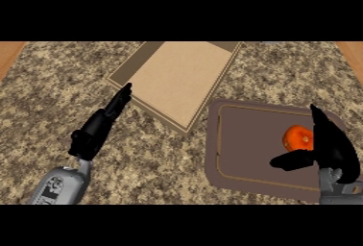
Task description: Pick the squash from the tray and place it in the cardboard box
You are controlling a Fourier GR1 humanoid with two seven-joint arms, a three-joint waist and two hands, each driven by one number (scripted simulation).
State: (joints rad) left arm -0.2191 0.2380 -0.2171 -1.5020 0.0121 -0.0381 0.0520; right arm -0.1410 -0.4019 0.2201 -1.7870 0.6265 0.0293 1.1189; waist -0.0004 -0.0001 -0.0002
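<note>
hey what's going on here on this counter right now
The robot's right hand is at the squash on the tray, fingers straight on its right and thumb below it, not yet closed round it. The squash sits toward the tray's right side. The box lies open to the upper left of the tray with nothing visible in it. The left hand is stretched out straight beside the box's left edge, holding nothing.

You see even, soft light, counter [163,158] evenly lit, faint shade inside box [177,77], no glare.
</note>
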